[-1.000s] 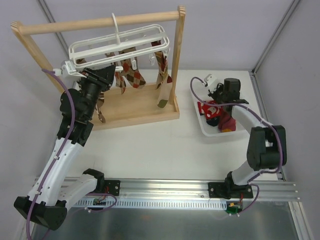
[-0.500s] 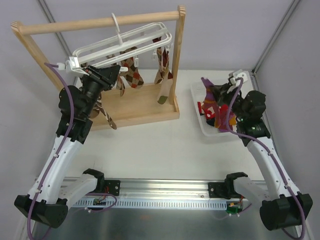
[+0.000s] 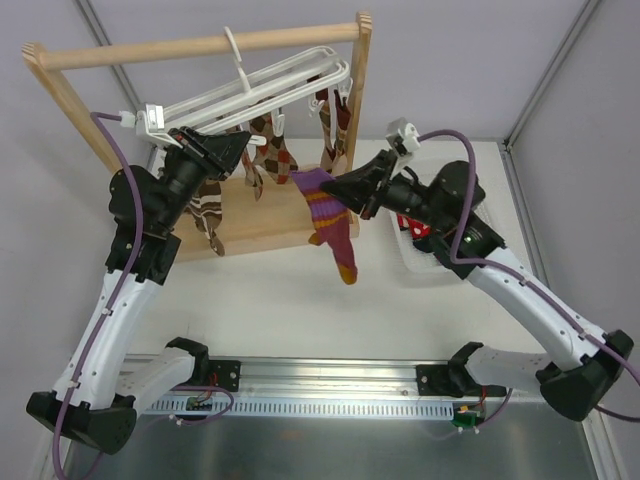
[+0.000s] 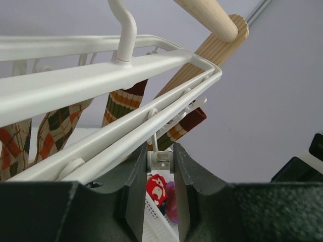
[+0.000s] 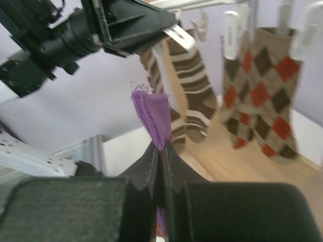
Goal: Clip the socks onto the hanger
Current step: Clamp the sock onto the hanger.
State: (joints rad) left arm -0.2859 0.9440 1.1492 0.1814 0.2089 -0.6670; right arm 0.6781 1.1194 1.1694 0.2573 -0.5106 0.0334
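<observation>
The white hanger [image 3: 262, 82] hangs tilted from the wooden rack's top bar. My left gripper [image 3: 236, 150] is shut on one of its small white clips [image 4: 161, 160], under the near rail [image 4: 101, 75]. My right gripper [image 3: 338, 188] is shut on the cuff of a purple sock [image 5: 151, 115]. That sock [image 3: 332, 228], with its orange bands, dangles in front of the rack, just right of the left gripper. A brown argyle sock [image 5: 262, 85] and a brown-white striped sock [image 5: 189, 85] hang clipped to the hanger. A red sock [image 4: 157, 187] lies in the basket.
The wooden rack [image 3: 200, 45] stands on its base board [image 3: 270, 215] at the back left. A white plastic basket [image 3: 420, 262] sits at the right, partly hidden by my right arm. Grey walls close the back and right.
My right arm has swung left from the basket, carrying the purple sock to the front of the rack. The hanger has tilted further, its right end higher, with my left gripper still on the clip.
</observation>
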